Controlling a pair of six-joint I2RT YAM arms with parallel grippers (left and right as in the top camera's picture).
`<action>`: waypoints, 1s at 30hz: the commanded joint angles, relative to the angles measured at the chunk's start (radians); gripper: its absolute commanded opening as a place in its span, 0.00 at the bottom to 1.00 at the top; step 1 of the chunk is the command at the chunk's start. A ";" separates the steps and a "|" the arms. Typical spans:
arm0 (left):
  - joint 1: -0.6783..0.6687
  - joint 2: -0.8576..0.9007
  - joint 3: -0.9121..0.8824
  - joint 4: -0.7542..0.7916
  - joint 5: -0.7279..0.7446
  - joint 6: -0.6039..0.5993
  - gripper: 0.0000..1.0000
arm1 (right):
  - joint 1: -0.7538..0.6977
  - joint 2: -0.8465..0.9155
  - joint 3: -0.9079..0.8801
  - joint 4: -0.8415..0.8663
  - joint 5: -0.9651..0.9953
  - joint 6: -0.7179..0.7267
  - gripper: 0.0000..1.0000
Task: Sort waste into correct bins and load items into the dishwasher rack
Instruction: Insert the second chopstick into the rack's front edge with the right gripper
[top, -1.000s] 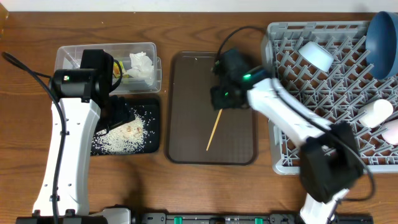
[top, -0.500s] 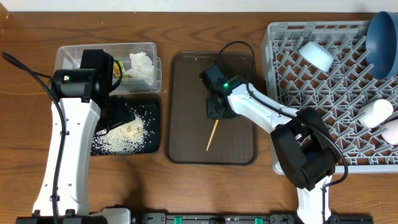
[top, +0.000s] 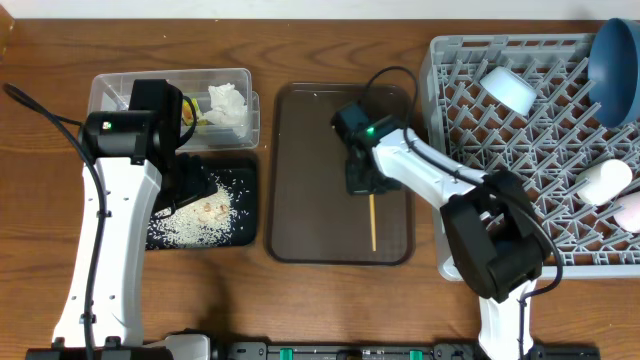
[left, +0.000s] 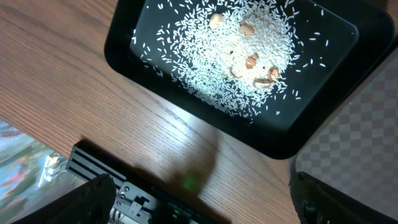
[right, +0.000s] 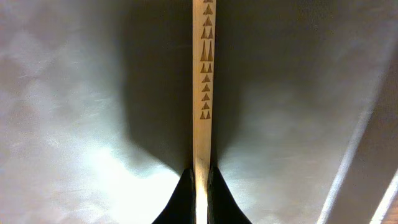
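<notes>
My right gripper is shut on a wooden chopstick over the brown serving tray; its fingertips pinch the stick partway along. My left gripper is open over the black tray, which holds white rice scraps. The clear tub holds the white tissue and a yellow-green wrapper. The grey dishwasher rack holds the dark blue plate, a white cup, another white cup and a pink-inside cup.
The brown serving tray lies between the bins and the rack. The table's front edge with a black rail shows in the left wrist view.
My right gripper moved down and right over the brown tray, closed on the chopstick and turned it from slanted to pointing straight toward the front edge. The left arm has not moved.
</notes>
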 joint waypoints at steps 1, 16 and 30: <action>0.004 -0.015 -0.005 -0.003 -0.020 -0.013 0.92 | -0.042 -0.079 0.029 -0.020 0.014 -0.109 0.01; 0.004 -0.015 -0.005 0.005 -0.019 -0.013 0.93 | -0.322 -0.484 0.060 -0.150 -0.010 -0.407 0.01; 0.004 -0.015 -0.005 0.007 -0.019 -0.013 0.93 | -0.401 -0.333 -0.006 -0.195 -0.027 -0.457 0.01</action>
